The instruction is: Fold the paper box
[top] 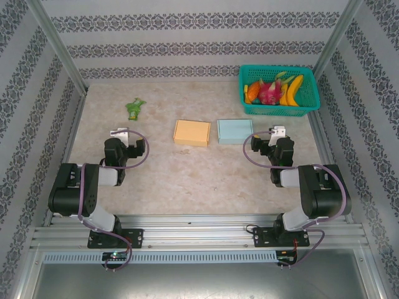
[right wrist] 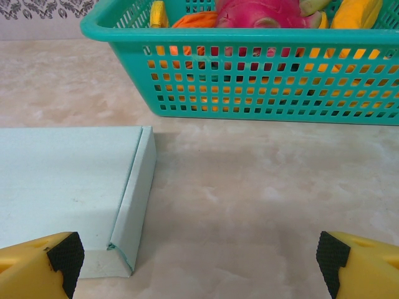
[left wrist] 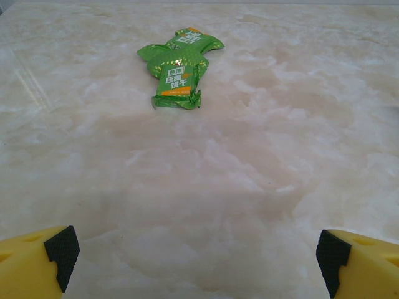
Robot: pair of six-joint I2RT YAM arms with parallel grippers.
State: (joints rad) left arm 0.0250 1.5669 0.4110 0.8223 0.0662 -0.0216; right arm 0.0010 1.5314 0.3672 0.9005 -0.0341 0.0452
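An orange paper box (top: pixel 191 132) and a pale blue paper box (right wrist: pixel 62 187) were laid flat side by side at mid-table. The right gripper (right wrist: pixel 199 255), beside the blue one, was spread wide and empty, as was the left gripper (left wrist: pixel 199 255), faced by a green packet (left wrist: pixel 177 68). A teal basket (right wrist: pixel 249 37) was set beyond.

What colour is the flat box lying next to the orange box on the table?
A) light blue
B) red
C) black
A: in the top view, the light blue box lies just to the right of the orange box, with a small gap between them.
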